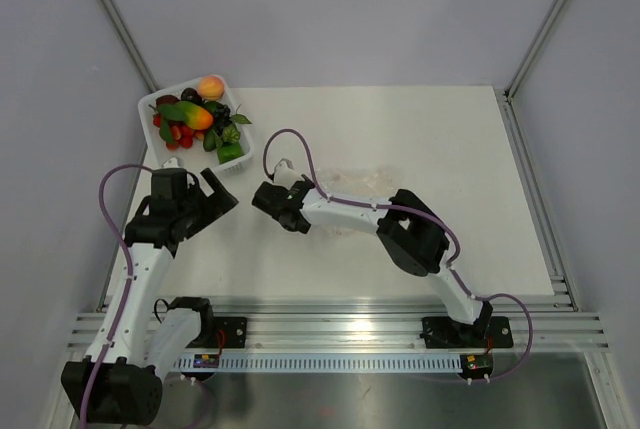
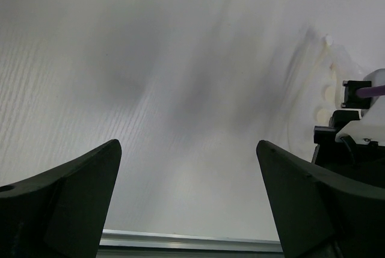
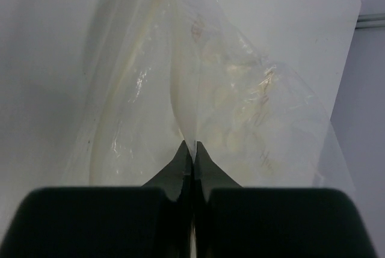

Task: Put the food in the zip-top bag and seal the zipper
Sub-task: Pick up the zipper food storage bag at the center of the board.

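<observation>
The food (image 1: 196, 117), glossy orange, red, green and dark purple pieces, lies heaped in a white tray (image 1: 150, 104) at the table's far left. The transparent zip-top bag (image 3: 240, 101) is crinkled and empty; in the top view it shows faintly (image 1: 352, 181) at mid-table. My right gripper (image 3: 193, 147) is shut on a fold of the bag; it also shows in the top view (image 1: 275, 201). My left gripper (image 2: 187, 145) is open and empty over bare table, left of the bag (image 2: 313, 83) and below the tray in the top view (image 1: 226, 191). I cannot make out the zipper.
The right arm's wrist (image 2: 361, 119) stands close to my left gripper's right finger (image 2: 307, 198). The white table (image 1: 420, 129) is walled at the back and sides. A metal rail (image 1: 350, 324) runs along the near edge.
</observation>
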You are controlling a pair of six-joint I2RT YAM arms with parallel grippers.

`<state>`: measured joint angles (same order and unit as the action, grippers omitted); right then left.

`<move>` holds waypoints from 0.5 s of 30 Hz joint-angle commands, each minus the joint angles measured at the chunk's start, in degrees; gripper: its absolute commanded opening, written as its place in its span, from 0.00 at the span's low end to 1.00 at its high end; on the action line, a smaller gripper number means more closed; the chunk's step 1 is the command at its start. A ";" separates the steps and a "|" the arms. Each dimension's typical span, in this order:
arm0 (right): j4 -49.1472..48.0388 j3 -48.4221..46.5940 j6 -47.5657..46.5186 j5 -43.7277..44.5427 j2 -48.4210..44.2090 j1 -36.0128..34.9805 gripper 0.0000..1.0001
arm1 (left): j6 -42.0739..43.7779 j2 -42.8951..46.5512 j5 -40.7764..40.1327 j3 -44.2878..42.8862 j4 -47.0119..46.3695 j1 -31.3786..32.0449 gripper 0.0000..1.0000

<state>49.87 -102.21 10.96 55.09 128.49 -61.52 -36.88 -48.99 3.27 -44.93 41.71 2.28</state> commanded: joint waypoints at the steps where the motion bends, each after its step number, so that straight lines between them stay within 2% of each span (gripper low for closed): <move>1: -5.46 1.92 1.52 -3.40 -11.12 -0.27 0.00 | 2.34 -1.01 4.81 0.54 -3.83 -0.35 0.99; 7: -16.53 12.02 2.48 -13.07 -24.13 0.87 0.00 | 4.98 -3.21 19.22 0.98 -9.45 0.52 0.99; 11: -24.45 20.02 5.29 -20.00 -31.62 2.54 0.00 | 3.75 -5.76 22.39 0.46 -13.40 6.57 0.99; 15: -27.63 24.51 6.62 -21.16 -34.70 2.89 0.00 | 0.24 -8.39 25.90 0.28 -19.02 11.42 0.99</move>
<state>28.73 -79.96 14.87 37.71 94.96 -58.98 -34.63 -56.38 22.83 -44.36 30.39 11.25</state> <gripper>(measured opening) 0.013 0.988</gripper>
